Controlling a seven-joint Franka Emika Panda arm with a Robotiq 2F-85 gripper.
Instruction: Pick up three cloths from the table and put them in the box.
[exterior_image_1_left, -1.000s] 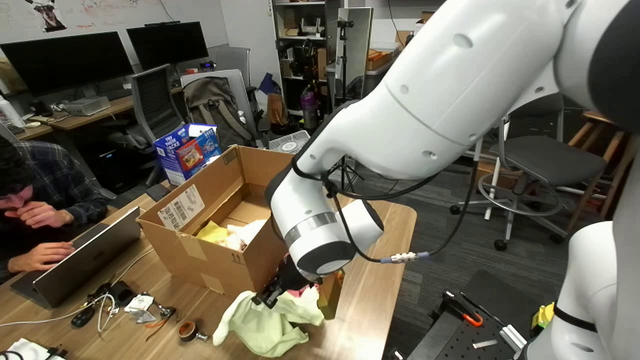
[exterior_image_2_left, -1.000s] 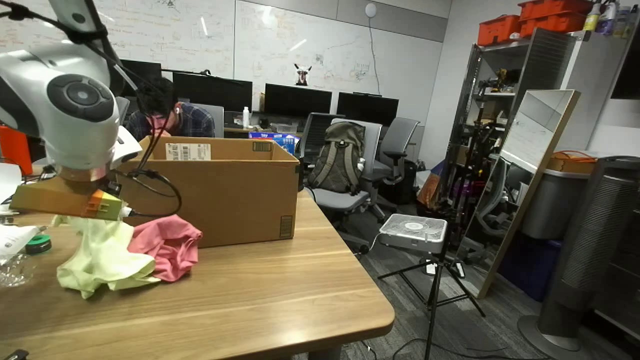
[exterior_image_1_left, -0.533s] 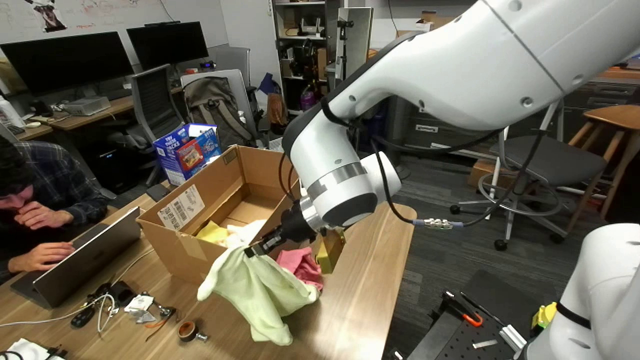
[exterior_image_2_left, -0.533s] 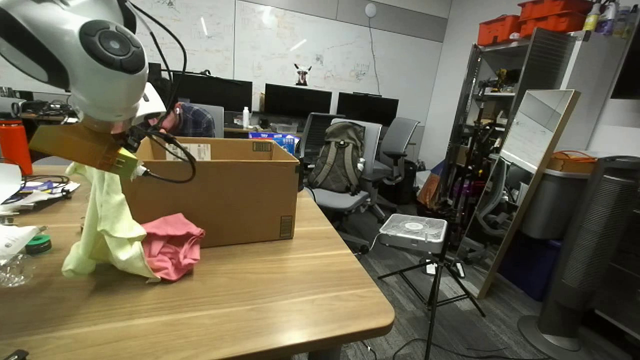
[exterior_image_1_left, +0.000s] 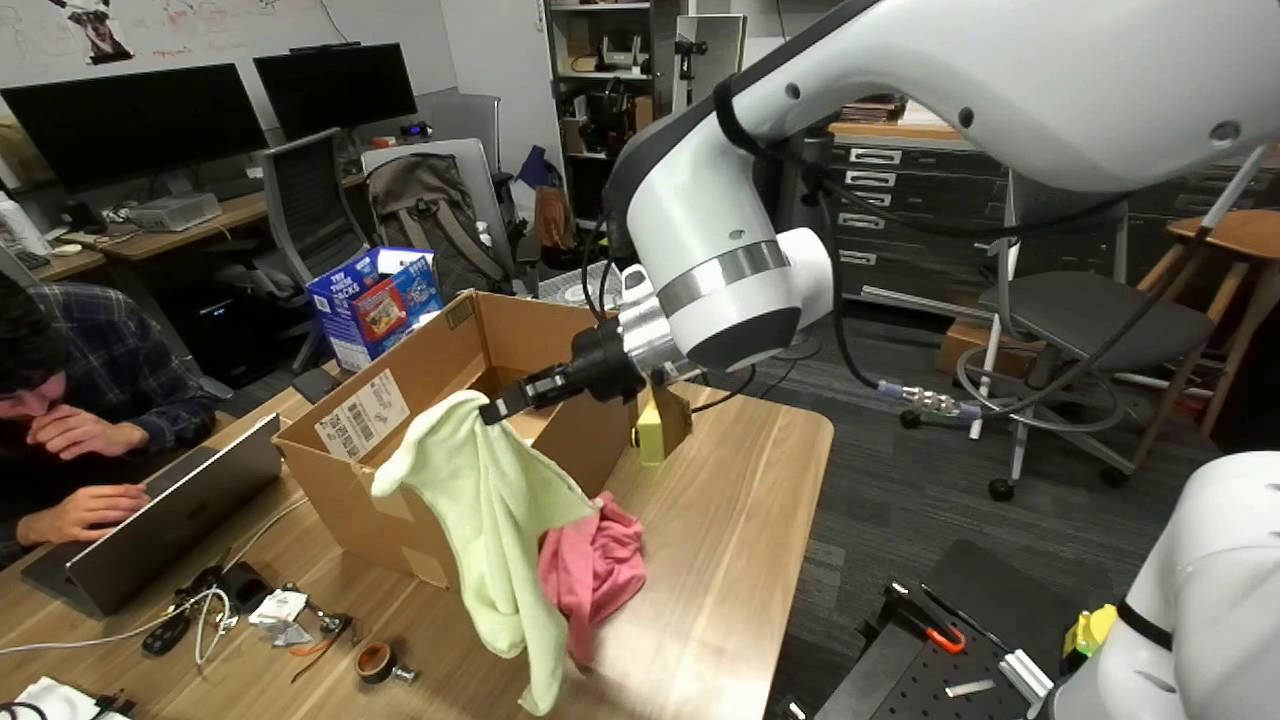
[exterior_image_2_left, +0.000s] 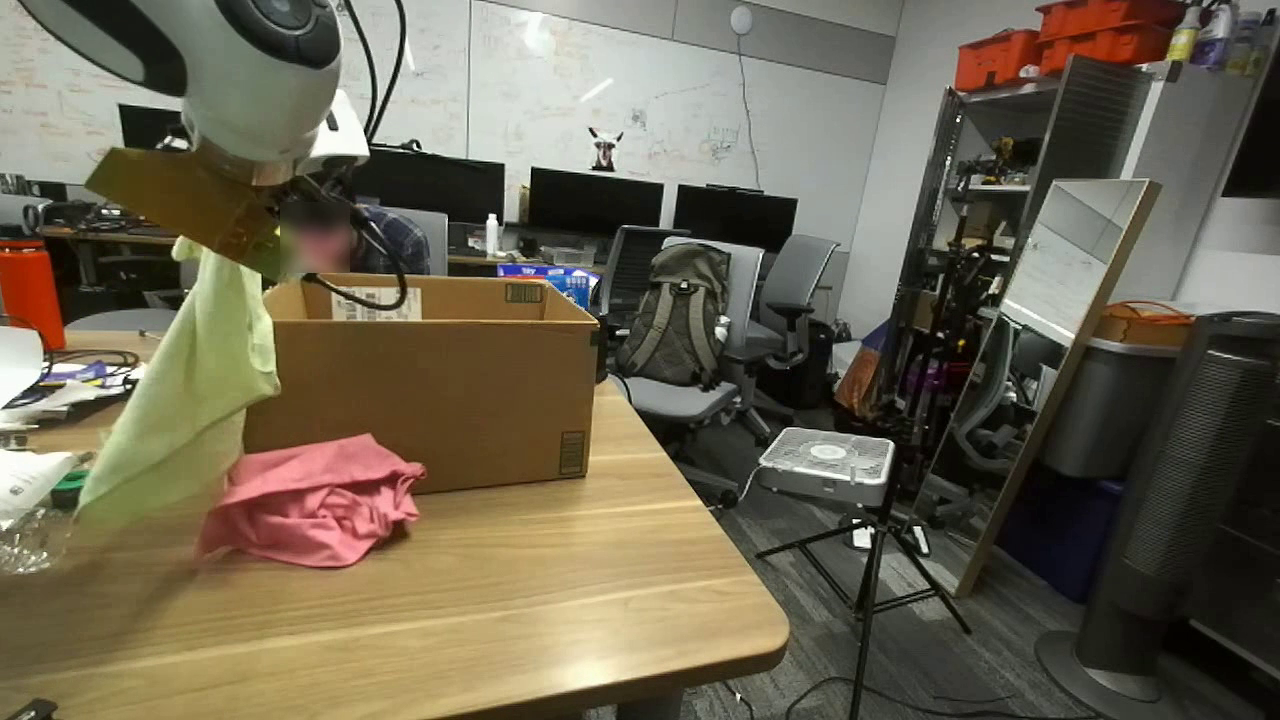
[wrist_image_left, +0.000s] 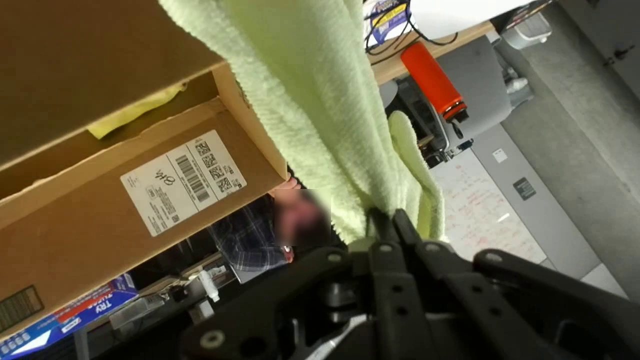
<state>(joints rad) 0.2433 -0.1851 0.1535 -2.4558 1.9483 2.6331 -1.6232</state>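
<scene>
The arm (exterior_image_1_left: 700, 200) spans the counter (exterior_image_1_left: 720, 560) from above, wrist bent, with the pincer (exterior_image_1_left: 490, 412) tilted obliquely downward and raised near the box (exterior_image_1_left: 345, 505). Pincer condition: clenched, grasping the pale yellow-green cloth (exterior_image_1_left: 490, 530). In the wrist view the fingers (wrist_image_left: 407, 229) stand close together at the gathered fabric.

The pale yellow-green cloth is pinched near its top and hangs below the pincer in long folds, outside the box, in front of its wall. Contact between its lowest hem and the counter cannot be determined.

Just beside the base of the box, a pink cloth (exterior_image_1_left: 600, 560) lies crumpled on the counter, partly behind the hanging folds in an exterior view.

The box stands open-topped near the counter edge that leads to the rounded corner (exterior_image_2_left: 755, 632). Within it, a strip of yellow cloth (wrist_image_left: 136, 112) shows in the wrist view; the remainder is hidden by the wall.

Farther along the counter, a laptop (exterior_image_1_left: 180, 518) stands open, with a person (exterior_image_1_left: 110, 340) seated behind it, one hand at the face. Beyond the box are a blue carton (exterior_image_1_left: 375, 310) and, farther off, a backpack (exterior_image_2_left: 680, 315) on a grey chair (exterior_image_2_left: 690, 400).
</scene>
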